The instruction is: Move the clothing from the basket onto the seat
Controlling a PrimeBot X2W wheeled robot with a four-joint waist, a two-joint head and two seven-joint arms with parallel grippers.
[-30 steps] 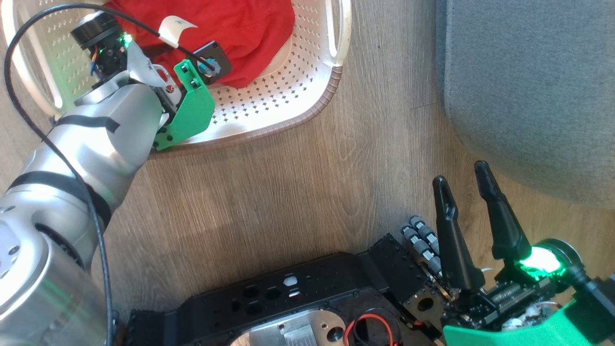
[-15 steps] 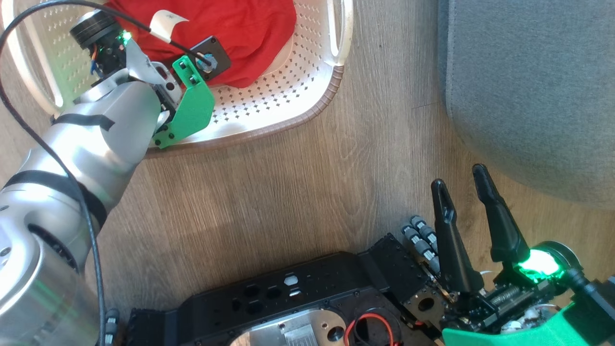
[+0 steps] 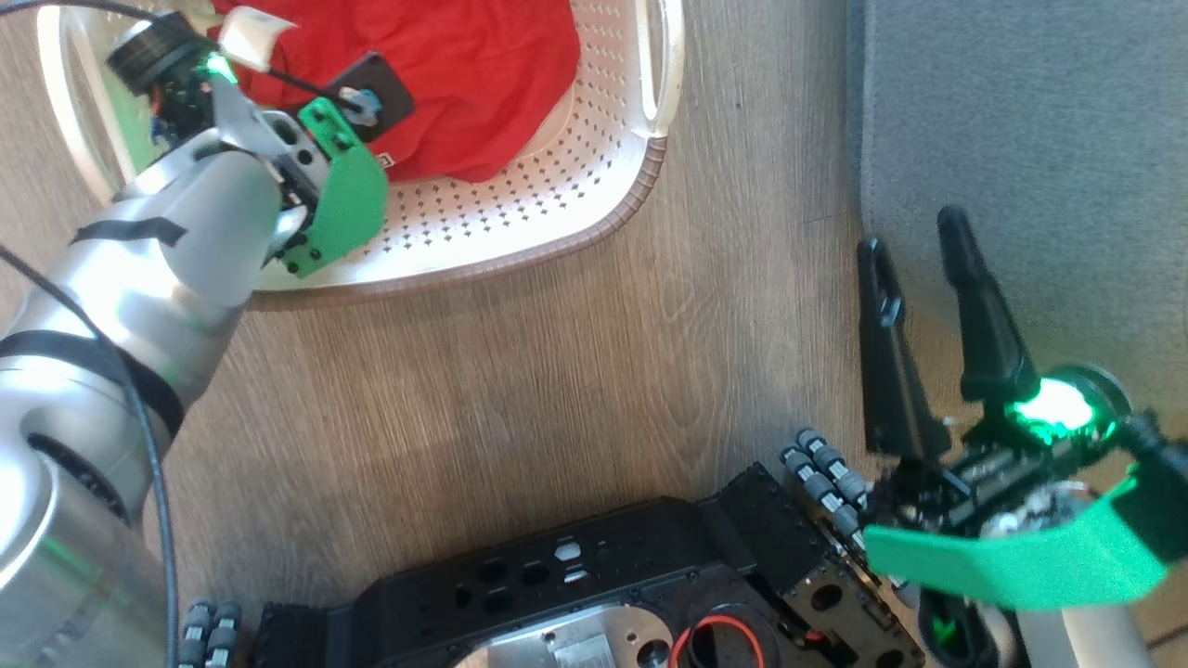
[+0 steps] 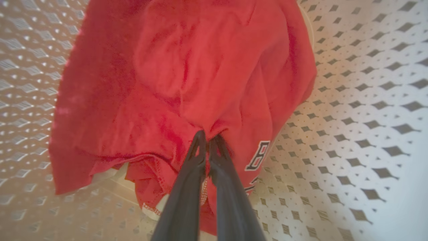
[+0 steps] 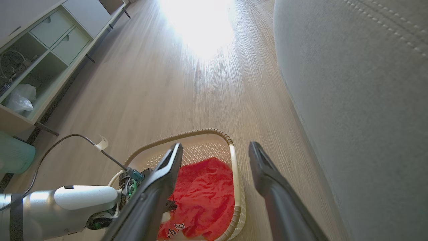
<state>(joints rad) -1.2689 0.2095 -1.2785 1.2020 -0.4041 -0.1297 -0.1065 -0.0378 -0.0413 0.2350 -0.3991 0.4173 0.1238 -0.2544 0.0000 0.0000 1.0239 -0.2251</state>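
Note:
The red clothing (image 3: pixel 464 74) lies bunched in the cream basket (image 3: pixel 520 213) at the upper left of the head view. In the left wrist view my left gripper (image 4: pixel 207 136) is shut on a fold of the red clothing (image 4: pixel 200 73), whose printed lettering (image 4: pixel 259 155) shows beside the fingers. The perforated basket wall (image 4: pixel 351 100) surrounds it. My right gripper (image 3: pixel 914 232) stands open with nothing between its fingers, its tips at the edge of the grey seat (image 3: pixel 1049 121). In the right wrist view the right gripper (image 5: pixel 215 147) points over the basket (image 5: pixel 234 167), the clothing (image 5: pixel 204 197) and the seat (image 5: pixel 361 100).
Wood floor (image 3: pixel 520 371) lies between basket and seat. My black base (image 3: pixel 594 575) fills the bottom of the head view. A cabinet with shelves (image 5: pixel 36 50) stands far left in the right wrist view, with a teal container (image 5: pixel 13 154) beside it.
My right gripper has moved toward the seat edge. The left arm has moved a little to the left. The head view has shifted a little.

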